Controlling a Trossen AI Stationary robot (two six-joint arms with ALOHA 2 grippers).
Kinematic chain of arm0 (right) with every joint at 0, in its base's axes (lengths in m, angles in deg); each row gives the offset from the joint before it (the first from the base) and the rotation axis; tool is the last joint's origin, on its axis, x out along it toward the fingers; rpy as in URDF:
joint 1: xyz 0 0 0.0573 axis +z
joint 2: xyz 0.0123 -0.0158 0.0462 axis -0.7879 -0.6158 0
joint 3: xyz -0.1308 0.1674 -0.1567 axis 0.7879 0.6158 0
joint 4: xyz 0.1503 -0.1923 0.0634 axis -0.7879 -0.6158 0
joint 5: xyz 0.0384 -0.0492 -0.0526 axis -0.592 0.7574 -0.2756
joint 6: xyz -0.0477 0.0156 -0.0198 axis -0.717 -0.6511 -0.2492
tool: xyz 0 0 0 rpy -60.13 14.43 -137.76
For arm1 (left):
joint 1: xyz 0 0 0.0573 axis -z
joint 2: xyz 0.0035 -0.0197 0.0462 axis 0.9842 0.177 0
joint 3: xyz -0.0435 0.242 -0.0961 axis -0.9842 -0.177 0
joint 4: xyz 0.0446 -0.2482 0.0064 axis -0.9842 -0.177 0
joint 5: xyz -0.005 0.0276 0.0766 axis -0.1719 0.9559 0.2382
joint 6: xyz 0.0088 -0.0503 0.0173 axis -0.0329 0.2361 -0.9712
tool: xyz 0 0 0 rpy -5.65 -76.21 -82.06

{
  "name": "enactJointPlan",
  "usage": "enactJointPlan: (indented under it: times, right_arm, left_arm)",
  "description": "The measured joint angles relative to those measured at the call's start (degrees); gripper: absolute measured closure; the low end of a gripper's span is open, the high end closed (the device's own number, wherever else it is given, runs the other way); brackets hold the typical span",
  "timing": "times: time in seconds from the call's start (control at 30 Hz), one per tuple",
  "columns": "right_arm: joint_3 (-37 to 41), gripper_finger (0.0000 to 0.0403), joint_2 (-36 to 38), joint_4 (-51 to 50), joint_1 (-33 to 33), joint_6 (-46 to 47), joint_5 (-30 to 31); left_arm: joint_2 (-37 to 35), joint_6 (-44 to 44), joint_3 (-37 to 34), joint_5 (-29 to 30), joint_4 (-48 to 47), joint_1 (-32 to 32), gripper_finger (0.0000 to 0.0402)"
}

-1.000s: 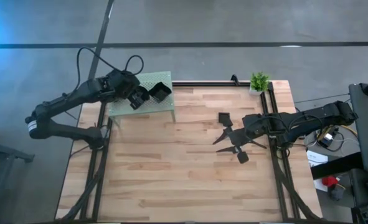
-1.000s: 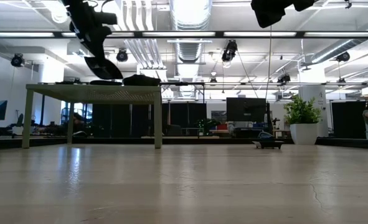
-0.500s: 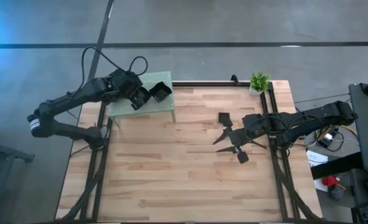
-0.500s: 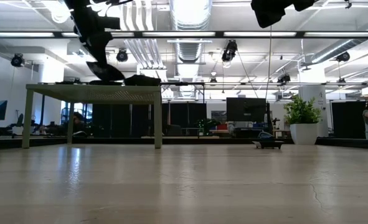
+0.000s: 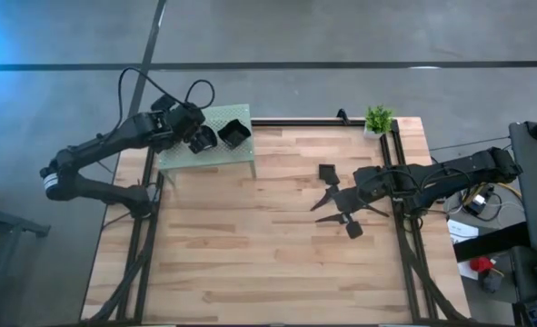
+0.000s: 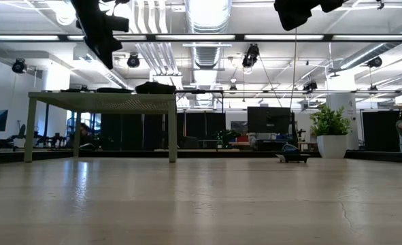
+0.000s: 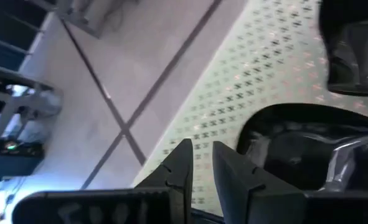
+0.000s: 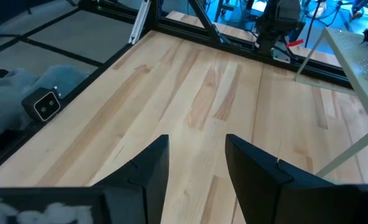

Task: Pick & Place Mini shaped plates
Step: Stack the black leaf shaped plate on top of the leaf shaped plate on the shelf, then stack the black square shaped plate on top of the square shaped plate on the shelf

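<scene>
Dark left gripper (image 5: 188,130) (raised), over platform (image 5: 232,154)

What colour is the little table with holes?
Pale green platform, dotted with small holes; the left wrist view shows it best.

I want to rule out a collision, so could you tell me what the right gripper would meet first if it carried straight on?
Probably only the bare wooden table; the right gripper points along clear boards toward the far frame.

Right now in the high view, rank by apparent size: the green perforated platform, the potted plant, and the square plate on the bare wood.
1. Green perforated platform, by far the largest.
2. Potted plant.
3. Square plate, but it looks close to the plant in size, so that order is unsure.
</scene>
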Motion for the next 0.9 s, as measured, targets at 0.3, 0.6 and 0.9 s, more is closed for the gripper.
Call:
enactJointPlan:
  times: [0.3, 0.6, 0.9]
  right_arm:
    - [0.0, 0.0248, 0.0, 0.0, 0.0, 0.3, 1.5]
    - [0.0, 0.0256, -0.1, -6.8, -0.6, 10.0, 22.5]
    - [1.4, 0.0271, -1.1, -11.7, -9.8, 26.1, 25.7]
  left_arm:
    - [-0.1, 3.1, 3.6, -2.7, 0.0, 1.5, 0.0344]
    - [-0.2, 4.7, 5.1, -7.9, 1.7, 14.5, 0.0344]
    - [0.2, 5.6, 4.1, -4.9, 13.6, 31.6, 0.0344]
